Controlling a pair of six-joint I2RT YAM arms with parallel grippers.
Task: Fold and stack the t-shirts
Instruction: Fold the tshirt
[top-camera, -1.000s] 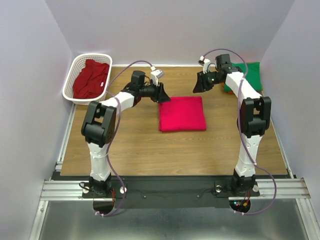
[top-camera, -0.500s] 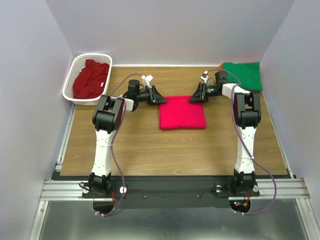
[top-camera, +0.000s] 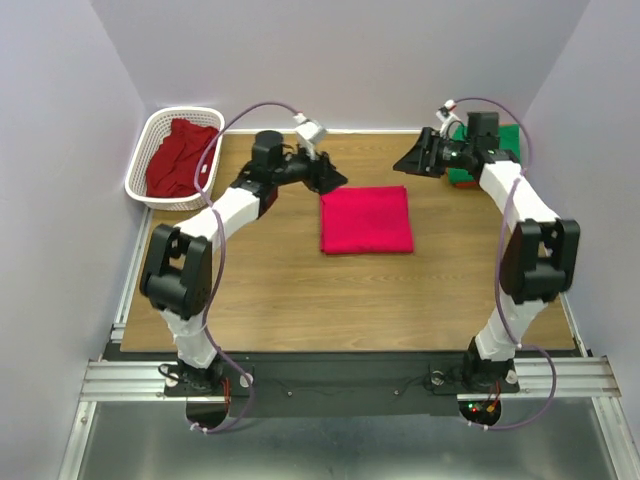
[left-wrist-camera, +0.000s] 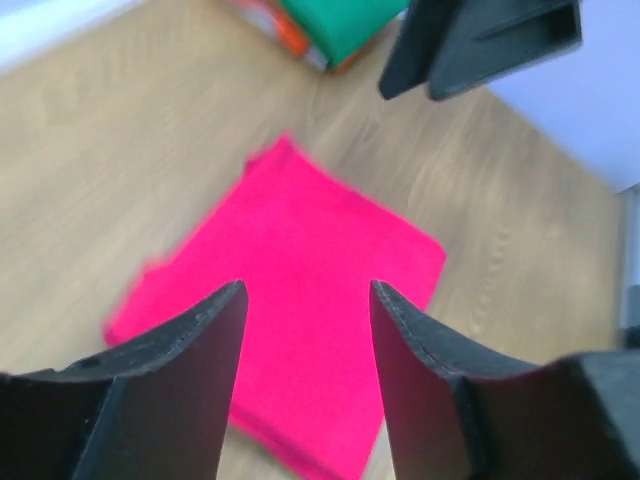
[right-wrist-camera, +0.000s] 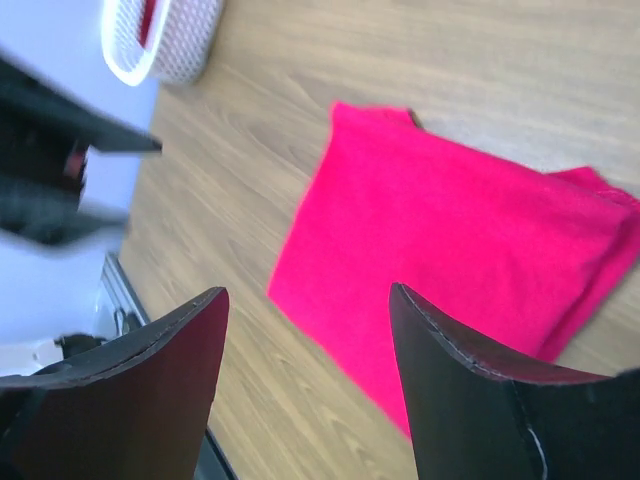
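A bright pink-red t-shirt (top-camera: 366, 220) lies folded into a flat square on the middle of the table. My left gripper (top-camera: 335, 180) hovers off its far left corner, open and empty. My right gripper (top-camera: 405, 163) hovers off its far right corner, also open and empty. In the left wrist view the pink shirt (left-wrist-camera: 300, 330) shows between the fingers of the left gripper (left-wrist-camera: 307, 287). In the right wrist view the shirt (right-wrist-camera: 450, 240) lies beyond the right gripper (right-wrist-camera: 308, 290). A crimson t-shirt (top-camera: 182, 155) lies crumpled in the basket. A folded green t-shirt (top-camera: 508, 138) lies at the back right, partly hidden by my right arm, on an orange one (left-wrist-camera: 285, 30).
The white lattice basket (top-camera: 150, 135) stands at the table's back left corner. Walls close in the table on the left, back and right. Bare wood surrounds the pink shirt, with a wide strip towards the front edge.
Both grippers have lifted off the far corners of the pink shirt and opened wider. My right arm has swung back to the right, over part of the green shirt.
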